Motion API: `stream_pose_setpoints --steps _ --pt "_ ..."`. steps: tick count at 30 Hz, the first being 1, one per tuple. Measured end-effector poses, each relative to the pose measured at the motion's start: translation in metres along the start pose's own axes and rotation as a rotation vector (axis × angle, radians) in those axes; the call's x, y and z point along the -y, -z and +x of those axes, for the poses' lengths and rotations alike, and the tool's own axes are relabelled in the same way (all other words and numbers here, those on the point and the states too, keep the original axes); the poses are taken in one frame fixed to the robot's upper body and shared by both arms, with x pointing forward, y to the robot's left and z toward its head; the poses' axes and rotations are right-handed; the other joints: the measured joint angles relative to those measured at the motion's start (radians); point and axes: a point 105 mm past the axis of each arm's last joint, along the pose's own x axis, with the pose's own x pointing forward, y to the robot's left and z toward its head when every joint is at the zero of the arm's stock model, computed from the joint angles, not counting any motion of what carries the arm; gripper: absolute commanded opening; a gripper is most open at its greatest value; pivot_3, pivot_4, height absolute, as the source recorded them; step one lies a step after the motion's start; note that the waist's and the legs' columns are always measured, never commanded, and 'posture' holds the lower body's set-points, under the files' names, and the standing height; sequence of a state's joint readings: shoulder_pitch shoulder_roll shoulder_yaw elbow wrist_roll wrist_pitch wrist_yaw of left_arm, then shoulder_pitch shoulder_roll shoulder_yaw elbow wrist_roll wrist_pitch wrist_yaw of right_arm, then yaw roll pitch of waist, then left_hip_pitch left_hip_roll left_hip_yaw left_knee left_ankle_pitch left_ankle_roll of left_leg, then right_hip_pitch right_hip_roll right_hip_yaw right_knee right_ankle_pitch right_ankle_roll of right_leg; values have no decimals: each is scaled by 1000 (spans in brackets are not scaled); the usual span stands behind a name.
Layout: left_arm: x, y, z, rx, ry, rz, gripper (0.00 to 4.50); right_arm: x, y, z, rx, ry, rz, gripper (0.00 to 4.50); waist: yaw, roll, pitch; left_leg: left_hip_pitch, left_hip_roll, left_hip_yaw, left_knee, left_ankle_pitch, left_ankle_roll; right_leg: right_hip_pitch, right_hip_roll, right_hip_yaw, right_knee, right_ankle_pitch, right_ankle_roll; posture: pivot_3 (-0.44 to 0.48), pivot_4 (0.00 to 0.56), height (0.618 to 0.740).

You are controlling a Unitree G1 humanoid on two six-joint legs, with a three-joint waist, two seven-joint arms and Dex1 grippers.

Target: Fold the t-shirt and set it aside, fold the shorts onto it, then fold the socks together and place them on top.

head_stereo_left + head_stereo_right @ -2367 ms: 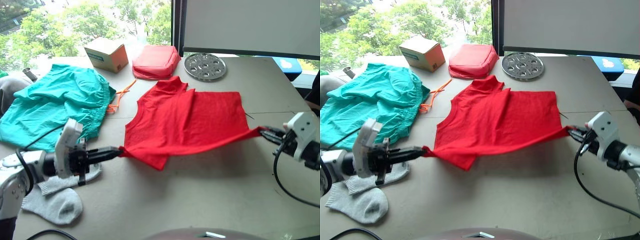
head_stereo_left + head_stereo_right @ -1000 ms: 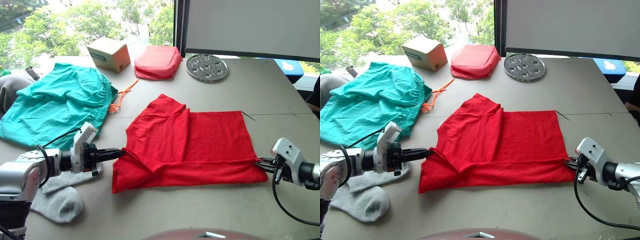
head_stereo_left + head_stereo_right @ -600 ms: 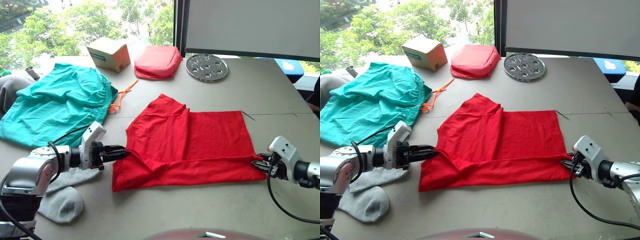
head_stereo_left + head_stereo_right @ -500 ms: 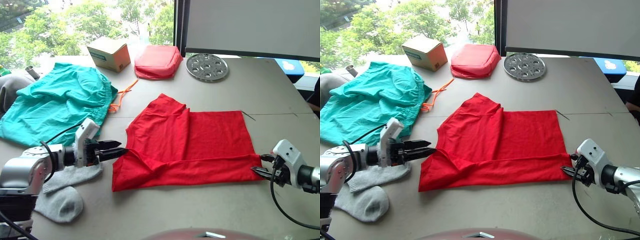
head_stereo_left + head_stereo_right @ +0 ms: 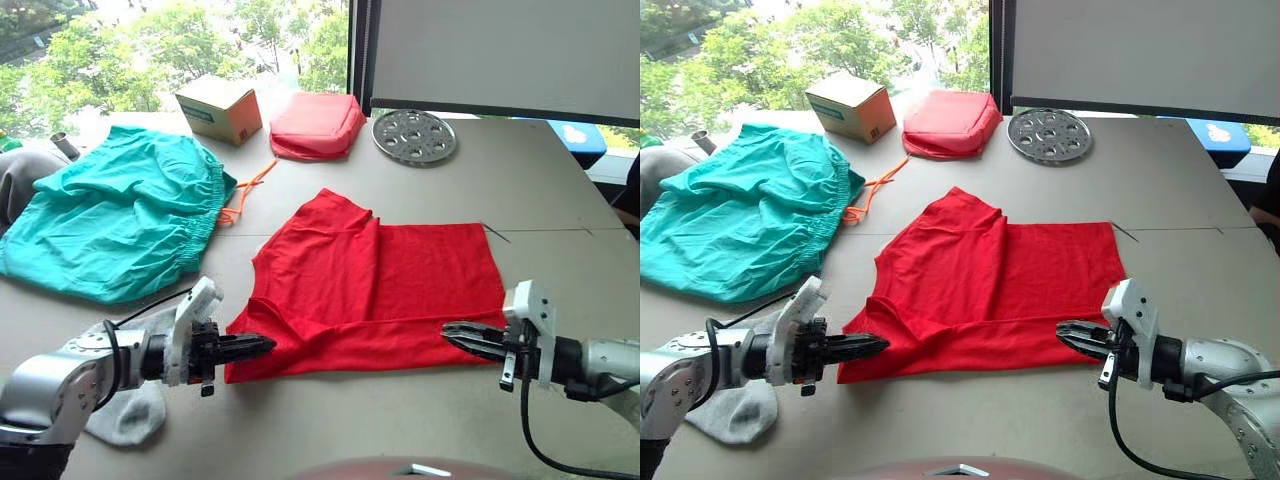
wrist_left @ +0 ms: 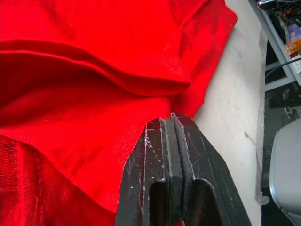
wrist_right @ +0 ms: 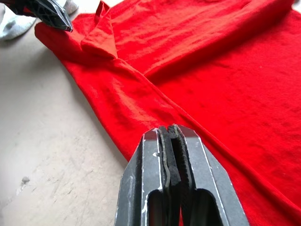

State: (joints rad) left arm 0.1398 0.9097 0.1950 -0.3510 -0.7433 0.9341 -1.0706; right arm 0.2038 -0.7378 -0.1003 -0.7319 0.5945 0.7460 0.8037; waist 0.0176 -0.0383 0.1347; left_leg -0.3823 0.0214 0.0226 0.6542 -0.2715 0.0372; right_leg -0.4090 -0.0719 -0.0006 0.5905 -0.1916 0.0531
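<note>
The red t-shirt [image 5: 380,280] lies flat on the table, its near part doubled over into a long fold. My left gripper [image 5: 268,344] is shut, its tips at the shirt's near left corner [image 6: 94,141] with no cloth between the pads. My right gripper [image 5: 447,330] is also shut, its tips resting over the near fold [image 7: 141,108] toward the right. The teal shorts [image 5: 110,215] are spread out at the left, orange drawstring [image 5: 245,192] trailing. The grey socks [image 5: 125,420] lie near the front left, partly hidden by my left arm.
At the back stand a cardboard box [image 5: 215,108], a red padded pouch [image 5: 315,123] and a round metal plate with holes [image 5: 414,135]. A grey bundle [image 5: 20,180] sits at the far left edge. Bare table runs along the front and right of the shirt.
The shirt, held stretched in the air, now lies folded on the table. Both grippers let go of its corners, opened, then shut and moved inward to the near edge.
</note>
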Motion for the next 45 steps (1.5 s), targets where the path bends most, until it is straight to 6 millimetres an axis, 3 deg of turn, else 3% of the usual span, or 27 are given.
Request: stream_pose_setpoints --steps 3,13,19,23,26,28,31,33,34,37,41,43,45 --pt "-5 -2 13 -16 -20 46 42 -7 3 13 3 -41 -8 0 0 0 0 0 0 0 0 0 0 0 0 0 0 0 0 0 150 739" --pt "-21 -33 35 126 -10 -20 42 -14 1 16 37 -71 -26 0 -3 -3 -2 1 0 0 1 0 0 1 1 0 1 0 0 0 150 739" --pt "-36 -47 33 199 -65 -108 42 -16 6 16 32 -61 -28 0 -3 -4 -3 1 -1 0 1 0 0 2 1 0 1 0 0 0 150 739" --pt "-22 -51 24 248 31 -148 42 -11 11 16 21 -28 -26 0 -4 -4 -3 1 0 0 1 0 0 1 1 0 1 0 0 0 150 739" --pt "13 -43 11 201 178 -136 42 -6 17 16 11 -4 -17 0 -7 -2 -2 1 0 0 0 0 0 1 1 0 1 0 0 0 150 739" --pt "26 -29 16 143 209 -123 42 -5 20 22 1 -6 -18 0 -4 0 -2 2 0 0 0 0 0 2 0 0 1 0 1 0 150 739" --pt "27 -3 33 60 154 -124 42 -6 27 37 -34 -8 -34 0 -1 0 -3 2 0 0 1 0 0 2 0 0 1 0 0 0 150 739" --pt "13 15 43 65 61 -124 42 6 39 43 -103 57 -44 0 -2 0 -3 1 -1 0 0 0 0 1 0 0 0 0 0 0 150 739" --pt "12 14 43 74 55 -111 42 6 39 43 -105 63 -50 0 -1 -1 -3 1 -1 0 0 0 0 1 0 0 0 0 0 0 150 739" --pt "6 17 40 102 29 -101 42 11 41 39 -120 111 -48 0 0 2 -7 2 0 0 0 0 0 1 0 0 0 0 0 0 150 739" --pt "-12 26 16 113 -58 -96 42 31 58 -7 -179 302 37 0 0 8 -15 2 0 1 0 0 0 2 0 0 0 -2 2 0 150 739" --pt "-13 28 14 116 -61 -99 42 35 65 -16 -200 348 63 0 -3 10 -17 3 0 1 0 0 0 2 0 0 0 -3 4 0 150 739" --pt "-14 30 10 125 -74 -106 42 50 74 -43 -238 478 96 0 -3 10 -19 3 0 1 0 0 0 2 -1 1 0 -3 4 0 150 739"
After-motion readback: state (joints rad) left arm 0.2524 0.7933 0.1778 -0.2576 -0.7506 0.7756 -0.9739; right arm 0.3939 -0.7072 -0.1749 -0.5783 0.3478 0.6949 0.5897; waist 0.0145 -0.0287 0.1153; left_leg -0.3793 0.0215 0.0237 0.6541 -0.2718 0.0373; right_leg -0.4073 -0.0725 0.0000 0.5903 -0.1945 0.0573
